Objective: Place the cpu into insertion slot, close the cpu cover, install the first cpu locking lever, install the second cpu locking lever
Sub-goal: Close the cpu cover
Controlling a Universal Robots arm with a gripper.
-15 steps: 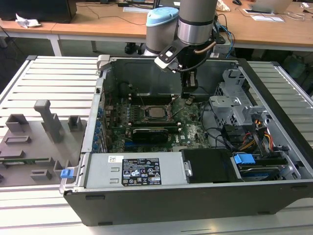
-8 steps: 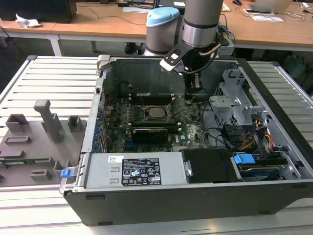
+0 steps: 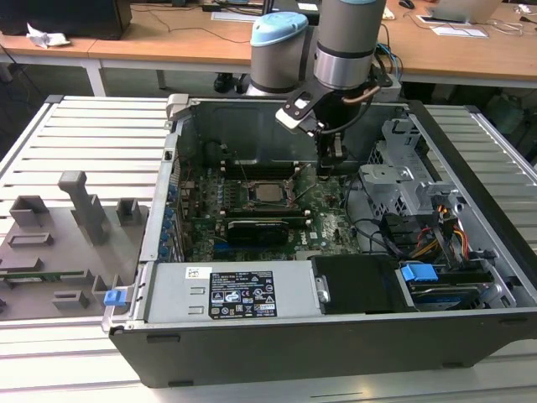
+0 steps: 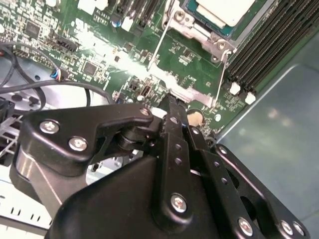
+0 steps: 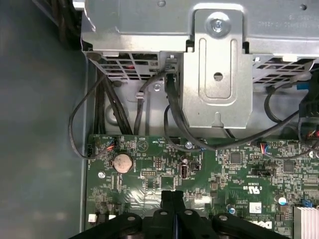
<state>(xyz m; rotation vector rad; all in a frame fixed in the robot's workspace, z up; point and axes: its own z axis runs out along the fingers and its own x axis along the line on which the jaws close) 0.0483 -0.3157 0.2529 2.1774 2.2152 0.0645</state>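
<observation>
Nothing legible. Black label (image 3: 242, 294) with tiny white print and symbols atop the power supply (image 3: 172, 294), along the case's (image 3: 336, 353) near edge; faint white lettering and a small white sticker (image 5: 255, 207) on the motherboard (image 5: 149, 169).

Pale slatted metal workbench (image 3: 84, 134) in the near ground, grey moulded fixture block (image 3: 59, 243) resting on it at the exterior view's left, long wooden desks (image 3: 168, 46) across the far side, crumpled white paper (image 3: 46, 36) far left, loose sheets (image 3: 457, 29) far right, even indoor light.
</observation>
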